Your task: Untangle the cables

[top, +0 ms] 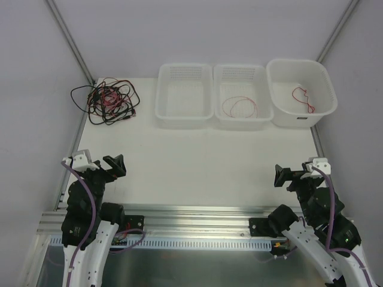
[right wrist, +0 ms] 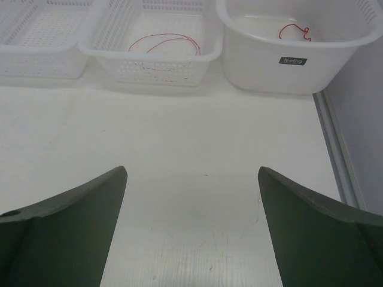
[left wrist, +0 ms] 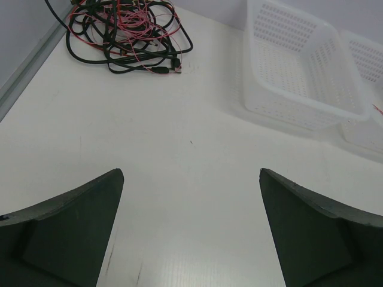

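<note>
Knotted in the far-left corner of the white table (top: 197,161): the cables (top: 106,101), black cords looped through thin red strands, close to the corner post and well apart from both arms. Hard to tell which strand crosses over which. A few small plug ends visible at the near side of the heap, their number unclear. Top of the heap cut off in the left wrist view.

Curled in the middle basket (top: 242,122), one loose red wire (top: 239,106); in the solid-walled tub (top: 281,116) at far right, a shorter red wire (top: 303,98). To the right of the heap, near but not touching, the left basket (top: 184,121). All three containers in a row along the far edge, rims close together; touching or not, impossible to say.

Raised well above the table at the near-left, the left gripper (top: 114,166), fingers spread wide with nothing between them. Same at the near-right for the right gripper (top: 284,176): fingers wide apart, gripping nothing. Only the inner fingertips in each wrist view, the rest cropped.

Between the grippers and the row of containers, a broad stretch of white tabletop. Along the left edge, a metal rail (left wrist: 30,66) running up to the cables; along the right edge, another rail (right wrist: 335,143) just beside the tub, with a white wall beyond. Arm bases cropped at the bottom of the overhead view.
</note>
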`<control>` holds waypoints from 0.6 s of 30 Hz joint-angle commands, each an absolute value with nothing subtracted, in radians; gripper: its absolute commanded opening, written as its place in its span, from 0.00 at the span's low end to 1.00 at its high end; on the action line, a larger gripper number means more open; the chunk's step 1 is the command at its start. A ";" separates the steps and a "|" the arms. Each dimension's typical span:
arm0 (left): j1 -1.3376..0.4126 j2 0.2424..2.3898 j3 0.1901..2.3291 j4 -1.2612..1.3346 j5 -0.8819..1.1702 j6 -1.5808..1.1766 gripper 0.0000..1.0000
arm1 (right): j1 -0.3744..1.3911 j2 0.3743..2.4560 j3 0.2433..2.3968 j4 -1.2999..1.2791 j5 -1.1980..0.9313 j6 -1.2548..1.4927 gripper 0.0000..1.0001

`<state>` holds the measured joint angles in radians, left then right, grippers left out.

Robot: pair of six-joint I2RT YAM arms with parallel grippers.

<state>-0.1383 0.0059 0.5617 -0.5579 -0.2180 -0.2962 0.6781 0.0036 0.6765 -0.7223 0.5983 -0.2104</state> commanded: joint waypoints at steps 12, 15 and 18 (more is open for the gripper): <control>-0.141 -0.020 0.552 -0.528 -0.149 -0.383 0.99 | 0.661 -0.176 0.698 -0.739 0.770 -0.066 0.97; -0.141 0.228 0.607 -0.528 -0.059 -0.455 0.99 | 0.661 -0.181 0.698 -0.756 0.781 -0.046 0.96; -0.141 0.487 0.704 -0.528 -0.026 -0.506 0.99 | 0.663 -0.184 0.698 -0.755 0.721 -0.057 0.97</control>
<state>-0.1379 0.3241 0.6254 -0.5533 -0.1089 -0.4221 0.6643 0.0036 0.6769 -0.7559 0.7189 -0.0853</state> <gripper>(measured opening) 0.992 0.967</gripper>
